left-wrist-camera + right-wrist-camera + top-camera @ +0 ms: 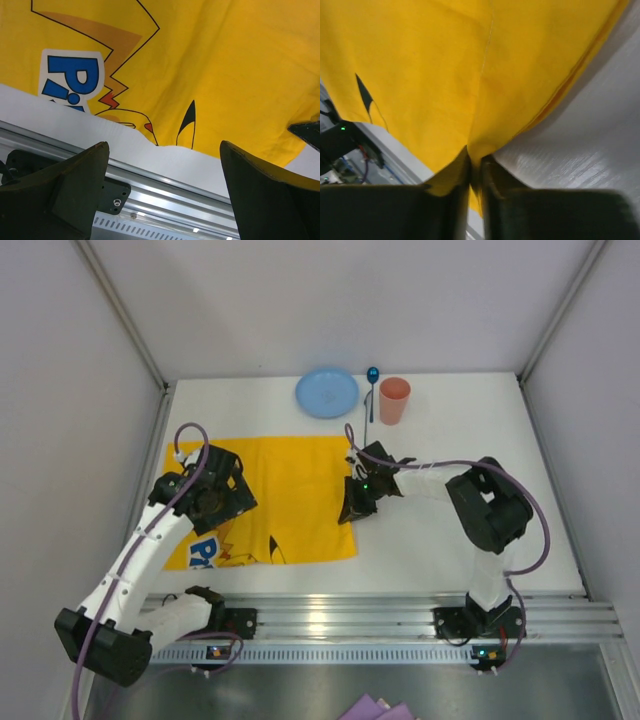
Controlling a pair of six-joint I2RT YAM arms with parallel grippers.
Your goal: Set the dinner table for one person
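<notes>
light: bright, even | glare: rail (380, 615) | blur: near fingers (395, 212), right wrist

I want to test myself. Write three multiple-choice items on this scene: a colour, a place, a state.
1. The plate is: A blue; B white; C green.
2. The cup stands: A on the plate; B just right of the spoon; C beside the arm bases.
3. The right jaws are: A wide open; B shut on the placemat; C holding the spoon.
Key: 1 A, light blue in the top view; 2 B, the spoon lies between plate and cup; 3 B, the right wrist view shows cloth pinched.
</notes>
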